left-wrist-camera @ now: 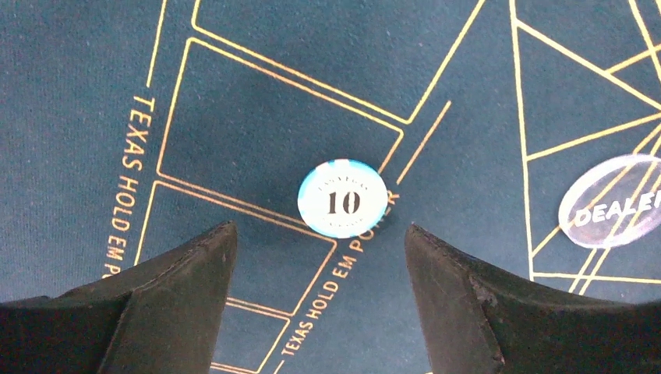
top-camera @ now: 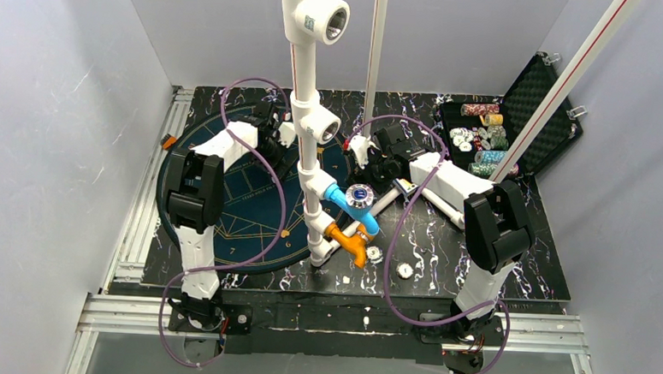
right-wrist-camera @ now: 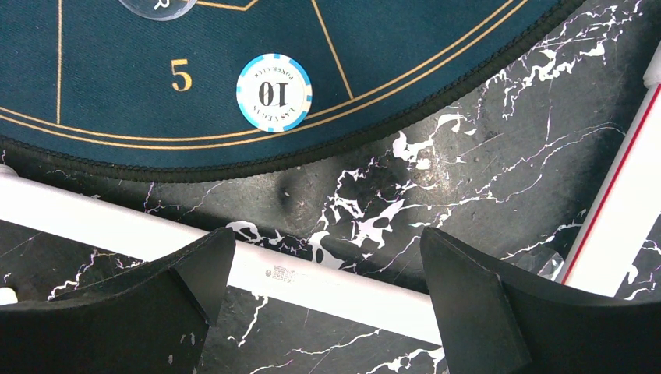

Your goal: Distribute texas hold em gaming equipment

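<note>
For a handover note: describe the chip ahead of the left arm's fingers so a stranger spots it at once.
Find the dark-teal poker mat with gold lines on the table's left. Ahead of the left arm's open fingers, a chip lies flat on a gold box corner. Its white face reads 10 inside a light-blue rim, unlike the clear DEALER button nearby.

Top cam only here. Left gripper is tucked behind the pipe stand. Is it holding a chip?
Observer: No. The left gripper is open. A chip marked 10 lies flat on the mat just ahead of its fingers, untouched.
Operator: Anything beside it?
Observer: A clear dealer button, on the mat to that chip's right in the left wrist view.
Operator: Right gripper?
Observer: Open, empty. A white pipe crosses behind its fingers, and a chip beside the numeral 5 lies near the mat's edge.
</note>
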